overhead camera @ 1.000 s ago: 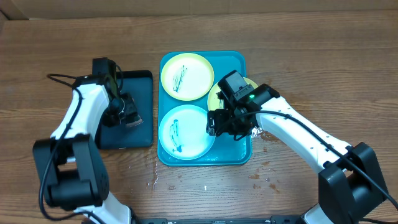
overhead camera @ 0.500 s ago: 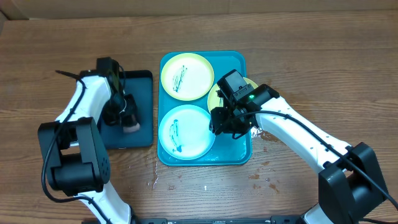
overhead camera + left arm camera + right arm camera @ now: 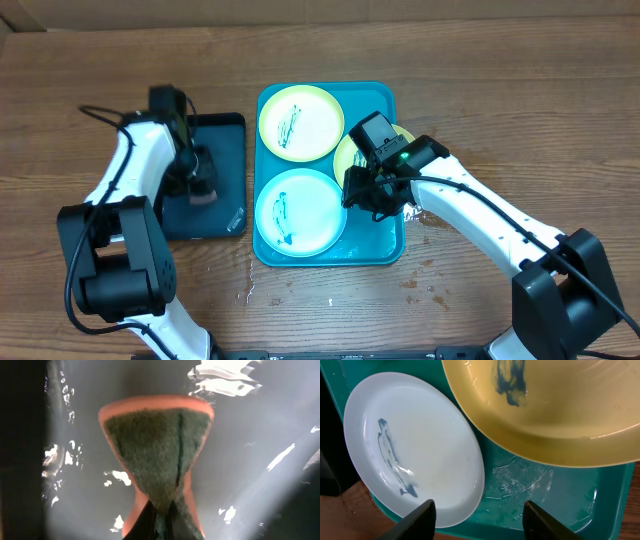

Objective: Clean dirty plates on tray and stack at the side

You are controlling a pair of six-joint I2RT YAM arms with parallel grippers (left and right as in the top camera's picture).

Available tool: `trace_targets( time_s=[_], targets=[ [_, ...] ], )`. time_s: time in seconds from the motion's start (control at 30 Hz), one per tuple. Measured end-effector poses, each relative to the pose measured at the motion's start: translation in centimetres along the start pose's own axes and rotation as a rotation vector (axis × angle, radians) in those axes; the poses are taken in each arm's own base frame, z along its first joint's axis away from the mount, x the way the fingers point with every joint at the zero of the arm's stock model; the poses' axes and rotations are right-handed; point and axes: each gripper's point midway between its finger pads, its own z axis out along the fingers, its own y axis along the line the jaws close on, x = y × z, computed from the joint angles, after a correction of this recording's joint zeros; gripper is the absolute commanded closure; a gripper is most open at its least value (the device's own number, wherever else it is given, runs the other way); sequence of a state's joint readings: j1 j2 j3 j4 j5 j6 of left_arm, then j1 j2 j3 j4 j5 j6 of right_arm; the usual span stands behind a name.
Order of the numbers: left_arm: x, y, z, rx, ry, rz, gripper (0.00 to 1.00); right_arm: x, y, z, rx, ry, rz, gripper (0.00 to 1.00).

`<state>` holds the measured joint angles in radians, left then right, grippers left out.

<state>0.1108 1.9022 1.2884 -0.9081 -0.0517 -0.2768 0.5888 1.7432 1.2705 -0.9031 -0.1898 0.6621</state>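
The turquoise tray (image 3: 385, 100) holds three plates. A green-rimmed plate (image 3: 300, 122) with a dark scribble lies at its far left. A white plate (image 3: 298, 212) with a blue smear lies at its near left, also in the right wrist view (image 3: 415, 445). A third yellow-green plate (image 3: 350, 152) lies at the right, partly under my right arm; it fills the top of the right wrist view (image 3: 545, 415), smeared. My right gripper (image 3: 375, 192) is open and empty, over the wet tray floor (image 3: 545, 495) between these two plates. My left gripper (image 3: 200, 185) is shut on an orange-and-green sponge (image 3: 155, 445).
The sponge hangs over a wet black tray (image 3: 225, 140), seen close in the left wrist view (image 3: 260, 425), left of the turquoise tray. Water spots lie on the wooden table near its front (image 3: 245, 293). A cardboard wall (image 3: 320, 10) runs along the back.
My left gripper has shifted a little back and forth over the black tray with the sponge. My right gripper has crept slightly back, toward the third plate.
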Motion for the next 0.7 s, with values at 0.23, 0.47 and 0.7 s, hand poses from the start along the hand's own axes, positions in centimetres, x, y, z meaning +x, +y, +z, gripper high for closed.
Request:
trace_targets(
  time_s=[0.23, 0.47, 0.7],
  targets=[
    [1.9, 0.7, 1.9, -0.024, 0.038, 0.019, 0.96, 0.0, 0.2, 2.9, -0.001, 0.045, -0.024, 0.44],
    [2.3, 1.0, -2.6, -0.052, 0.149, 0.052, 0.96, 0.4, 1.5, 5.2, -0.007, 0.046, -0.073, 0.63],
    [-2.2, -2.5, -10.9, 0.049, -0.001, 0.145, 0.96, 0.4, 1.2, 6.2, 0.028, 0.040, -0.011, 0.86]
  ],
)
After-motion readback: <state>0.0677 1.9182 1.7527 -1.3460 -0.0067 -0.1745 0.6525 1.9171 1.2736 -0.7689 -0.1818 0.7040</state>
